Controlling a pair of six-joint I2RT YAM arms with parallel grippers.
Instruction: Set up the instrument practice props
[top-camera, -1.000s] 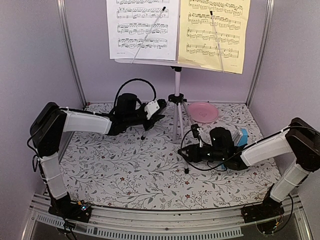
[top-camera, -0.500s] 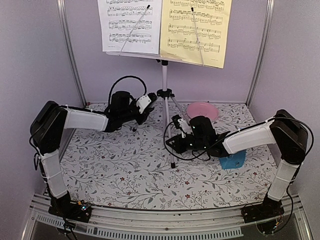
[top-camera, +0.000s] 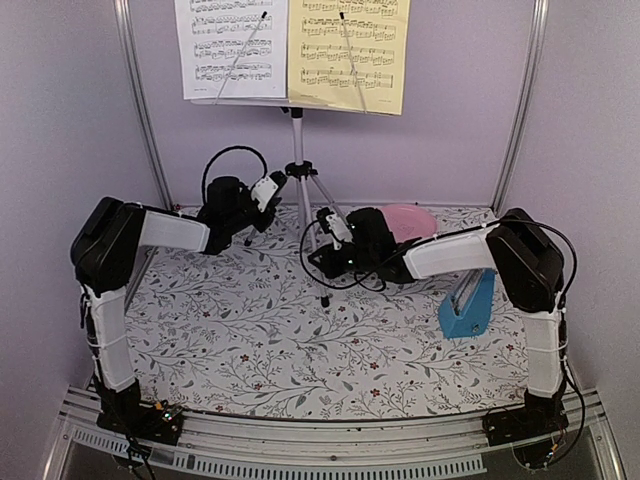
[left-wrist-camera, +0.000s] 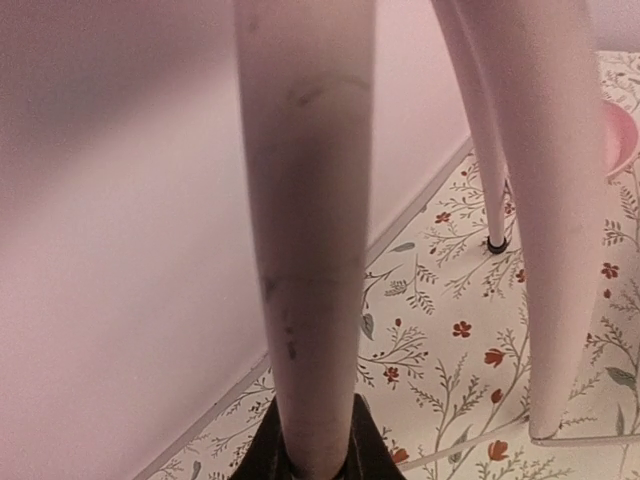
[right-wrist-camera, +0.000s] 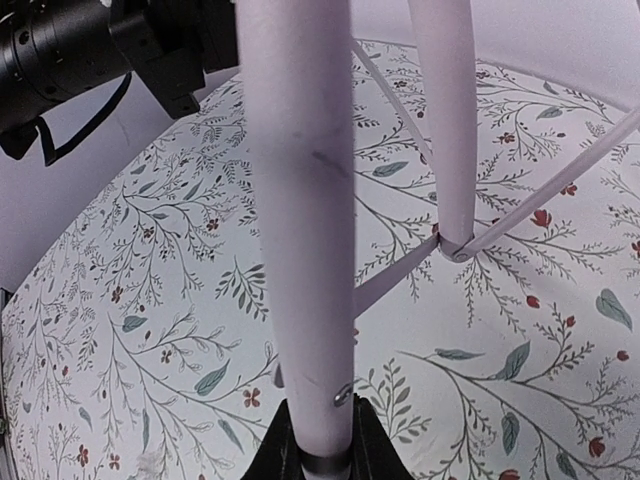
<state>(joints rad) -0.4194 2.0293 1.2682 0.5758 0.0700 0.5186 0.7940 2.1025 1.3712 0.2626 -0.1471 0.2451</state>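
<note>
The silver tripod music stand (top-camera: 297, 140) stands at the back centre. Its pale desk (top-camera: 285, 101) carries the white sheet (top-camera: 228, 45) and the yellow sheet (top-camera: 348, 50). My left gripper (top-camera: 275, 188) is shut on the stand's left leg, which fills the left wrist view (left-wrist-camera: 305, 250) between the dark jaws (left-wrist-camera: 310, 458). My right gripper (top-camera: 318, 252) is shut on the front leg (right-wrist-camera: 295, 250), clamped low between its jaws (right-wrist-camera: 322, 455). The small blue metronome (top-camera: 467, 305) stands on the floral table at the right, apart from both grippers.
A pink round plate (top-camera: 410, 219) lies at the back right, just behind my right arm. The lilac back wall and metal frame posts (top-camera: 140, 100) stand close behind the stand. The stand's other leg and braces (right-wrist-camera: 445, 130) cross the right wrist view.
Both grippers have moved left and toward the back wall with the stand held between them. My right arm has moved back and now hides only the top of the metronome.
</note>
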